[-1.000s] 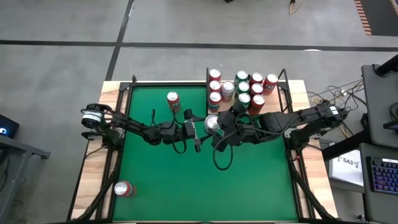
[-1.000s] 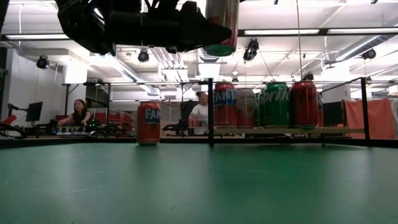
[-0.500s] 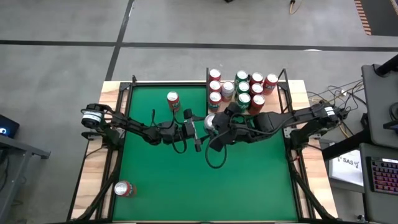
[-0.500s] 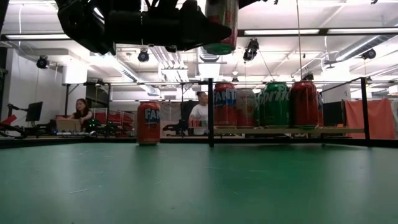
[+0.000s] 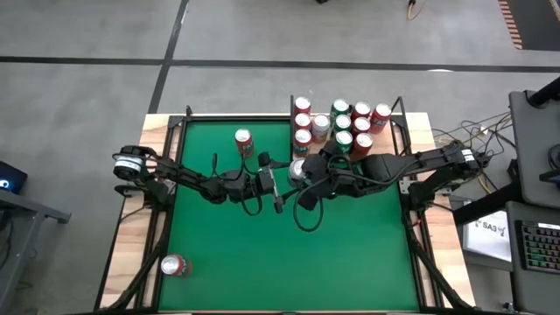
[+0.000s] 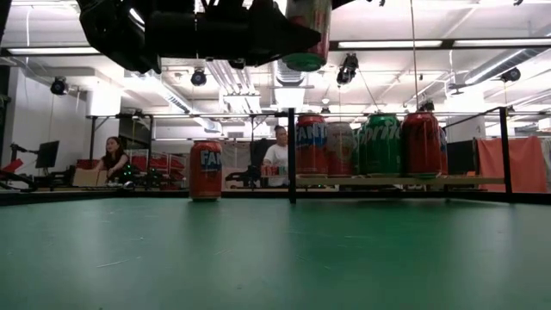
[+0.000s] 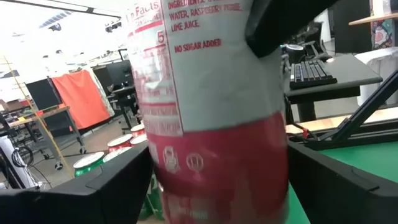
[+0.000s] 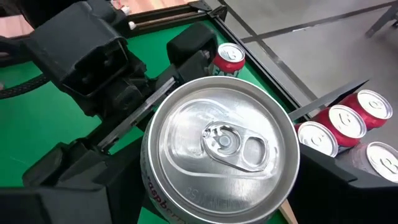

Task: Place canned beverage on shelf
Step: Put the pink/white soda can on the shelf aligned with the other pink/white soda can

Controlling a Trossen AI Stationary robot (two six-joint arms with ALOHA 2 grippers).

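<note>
Hovering above mid-worktop, the can point(image 5: 297, 170) sits between both part-open grippers, left gripper point(image 5: 282, 178) and right gripper point(image 5: 302, 174), their contact unclear, just beside the shelf point(image 5: 389, 140).

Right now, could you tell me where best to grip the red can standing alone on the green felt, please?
Grip the red can across its round side wall, mid-height, coming level from the side away from the shelf. It stands upright with bare felt around it, so fingers can straddle it.
</note>
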